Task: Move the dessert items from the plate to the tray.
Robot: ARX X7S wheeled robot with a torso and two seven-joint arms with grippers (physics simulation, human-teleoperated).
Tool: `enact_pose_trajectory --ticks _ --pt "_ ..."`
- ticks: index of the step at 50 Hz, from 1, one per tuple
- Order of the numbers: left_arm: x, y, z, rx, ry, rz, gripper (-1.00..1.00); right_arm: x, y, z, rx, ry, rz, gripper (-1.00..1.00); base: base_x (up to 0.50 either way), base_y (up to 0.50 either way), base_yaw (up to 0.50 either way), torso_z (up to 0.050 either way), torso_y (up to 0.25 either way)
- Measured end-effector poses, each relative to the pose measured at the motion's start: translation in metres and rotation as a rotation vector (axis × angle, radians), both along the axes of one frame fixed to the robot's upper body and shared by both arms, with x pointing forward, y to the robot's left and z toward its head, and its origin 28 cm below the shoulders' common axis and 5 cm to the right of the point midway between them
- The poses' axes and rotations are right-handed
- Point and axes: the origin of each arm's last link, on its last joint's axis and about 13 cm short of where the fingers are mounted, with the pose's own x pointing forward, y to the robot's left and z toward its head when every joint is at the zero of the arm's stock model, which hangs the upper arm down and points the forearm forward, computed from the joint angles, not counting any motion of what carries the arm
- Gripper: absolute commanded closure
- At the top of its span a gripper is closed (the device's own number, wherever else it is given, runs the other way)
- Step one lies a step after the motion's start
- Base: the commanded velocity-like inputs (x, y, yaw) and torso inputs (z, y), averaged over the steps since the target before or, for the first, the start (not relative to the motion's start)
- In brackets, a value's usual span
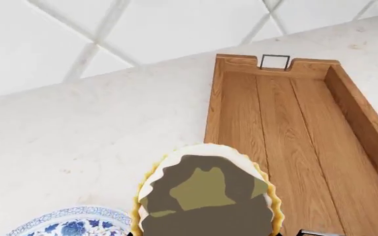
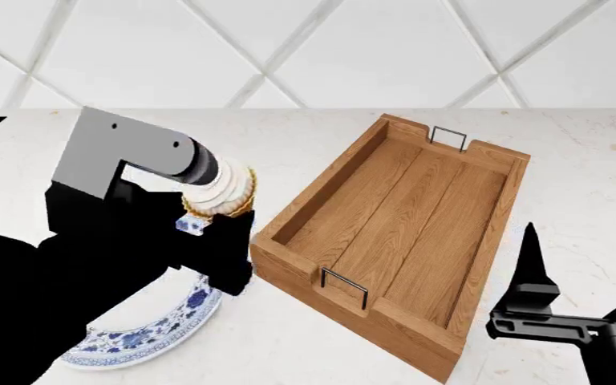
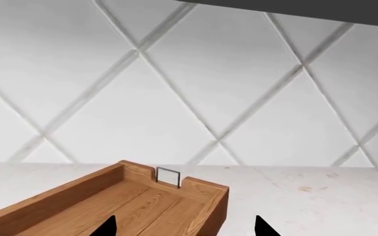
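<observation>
Left tool: our left tool [image 2: 222,210] is clamped on the cupcake [image 2: 222,192], which hangs above the bench [image 2: 319,353] between the plate and the tray.
Cupcake: seen from beneath in the left wrist view, it shows a scalloped, yellow-edged wrapper and a mottled olive-brown base [image 1: 205,199]; the head view shows ridged white frosting. We cannot see a cherry.
Tray: the tray [image 2: 286,255] lies just beside the left tool, on its right; it is a rectangle of brown planks with raised walls and a thin wire handle at each end.
Plate: the plate [image 2: 169,321], glossy white with a blue floral rim, sits below and behind the left tool, largely hidden by our arm.
Ice cream: not visible in any view.
Right tool: our right tool [image 2: 581,249] hovers beyond the tray's far long wall, its two black fingers spread apart and holding nothing.
Step in hand: carrying the cupcake over. We judge it best to clear the near wall fully, keep the cupcake upright, lower it onto the planks, then release.
</observation>
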Motion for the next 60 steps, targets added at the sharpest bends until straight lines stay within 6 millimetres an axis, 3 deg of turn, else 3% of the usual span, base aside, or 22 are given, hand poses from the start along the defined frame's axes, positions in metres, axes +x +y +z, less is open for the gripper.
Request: enact_pose_trajectory --ticks 17,29,44,60 --pt "0.036 -0.053 0.046 0.059 0.01 -0.187 1.0 -0.01 -0.008 -0.001 0.014 0.001 -0.043 -1.0 0.0 0.0 0.0 0.0 0.0" --pt "0.067 -0.088 0.064 0.097 0.017 -0.249 1.0 -0.015 -0.013 -0.002 0.022 -0.003 -0.062 -1.0 0.0 0.0 0.0 0.0 0.001" --pt "0.098 -0.117 0.061 0.153 0.055 -0.266 1.0 -0.02 -0.018 -0.002 0.028 -0.017 -0.074 -1.0 0.0 0.0 0.0 0.0 0.0" --pt "0.123 -0.128 0.04 0.16 0.136 -0.295 1.0 -0.024 -0.02 -0.001 0.035 -0.024 -0.086 -1.0 0.0 0.0 0.0 0.0 0.0"
